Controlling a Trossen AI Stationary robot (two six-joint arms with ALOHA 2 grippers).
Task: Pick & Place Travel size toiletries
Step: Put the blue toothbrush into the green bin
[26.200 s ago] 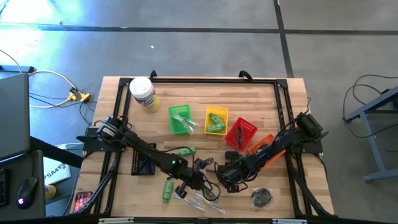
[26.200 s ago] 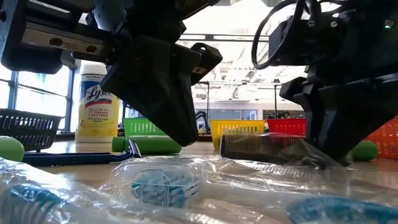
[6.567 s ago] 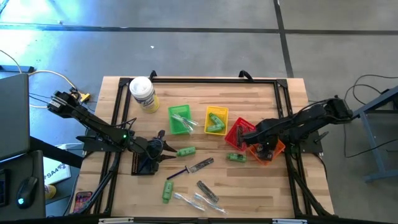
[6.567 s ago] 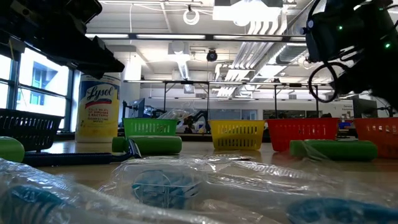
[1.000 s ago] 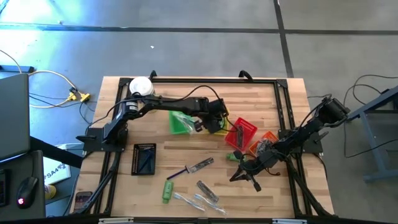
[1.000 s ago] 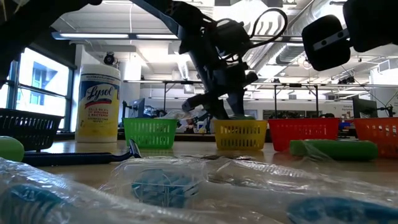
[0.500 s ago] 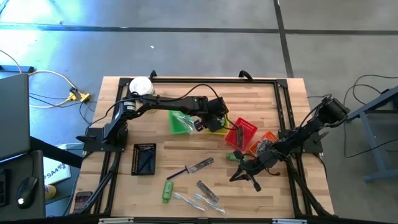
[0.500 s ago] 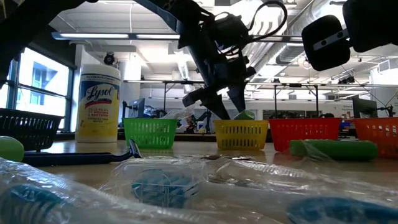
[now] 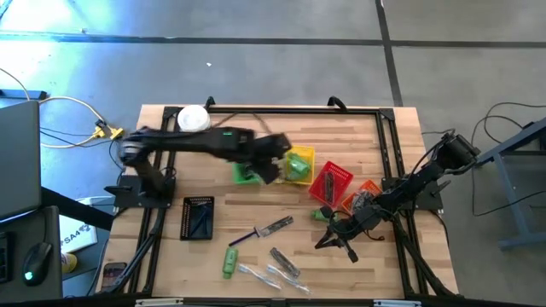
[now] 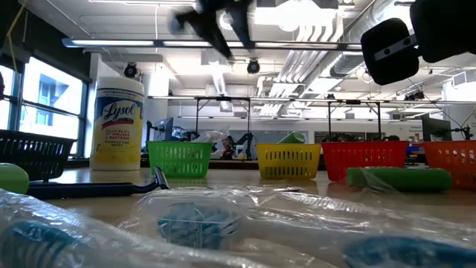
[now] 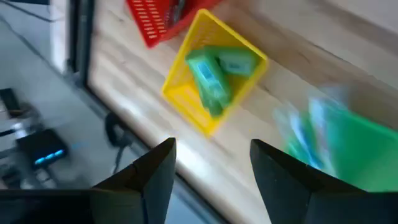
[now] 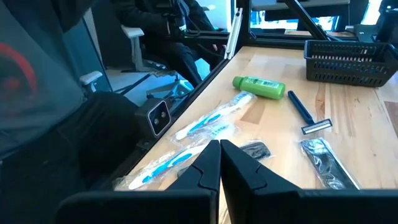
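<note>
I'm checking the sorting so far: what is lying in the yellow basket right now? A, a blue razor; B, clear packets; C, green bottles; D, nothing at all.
C: the left wrist view looks down into the yellow basket and shows green bottles lying inside it; the high view also shows green in it.

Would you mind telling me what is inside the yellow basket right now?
The yellow basket holds three bright green toiletries lying across one another. Anything beneath them is covered. The left claw, open and empty, is above the table nearby.
</note>
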